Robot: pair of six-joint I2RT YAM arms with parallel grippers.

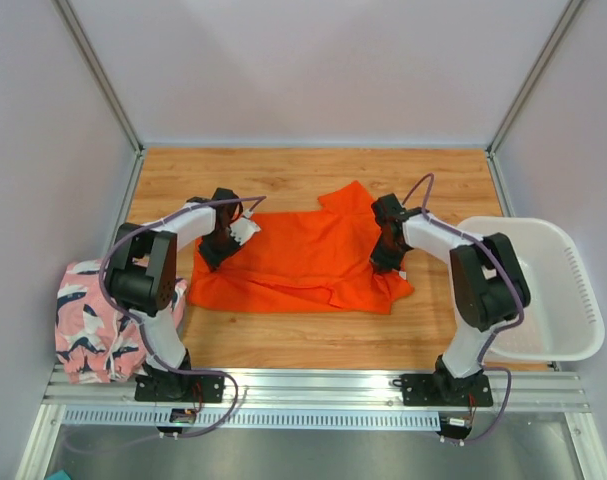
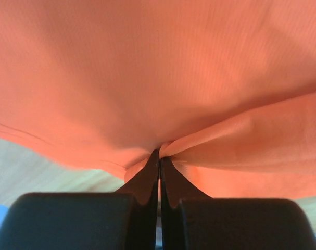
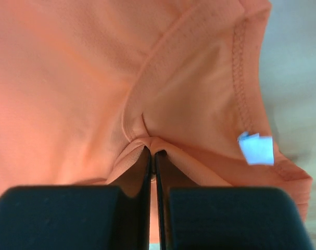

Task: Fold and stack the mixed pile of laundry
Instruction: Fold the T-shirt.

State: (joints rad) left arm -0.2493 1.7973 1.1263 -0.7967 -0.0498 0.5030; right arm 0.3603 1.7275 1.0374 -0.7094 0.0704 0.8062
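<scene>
A bright orange garment (image 1: pixel 303 255) lies spread across the middle of the wooden table. My left gripper (image 1: pixel 216 250) is shut on its left edge; the left wrist view shows a pinch of orange cloth (image 2: pixel 168 104) gathered at the closed fingertips (image 2: pixel 160 156). My right gripper (image 1: pixel 385 255) is shut on the garment's right side. In the right wrist view the orange fabric (image 3: pixel 85 88) bunches at the closed tips (image 3: pixel 152 151), beside a stitched hem. A pink garment with a dark-and-white pattern (image 1: pixel 98 320) sits folded at the table's left front corner.
A white slotted plastic basket (image 1: pixel 568 300) stands at the right edge of the table. Grey walls enclose the table on three sides. A metal rail (image 1: pixel 313 385) runs along the near edge at the arm bases.
</scene>
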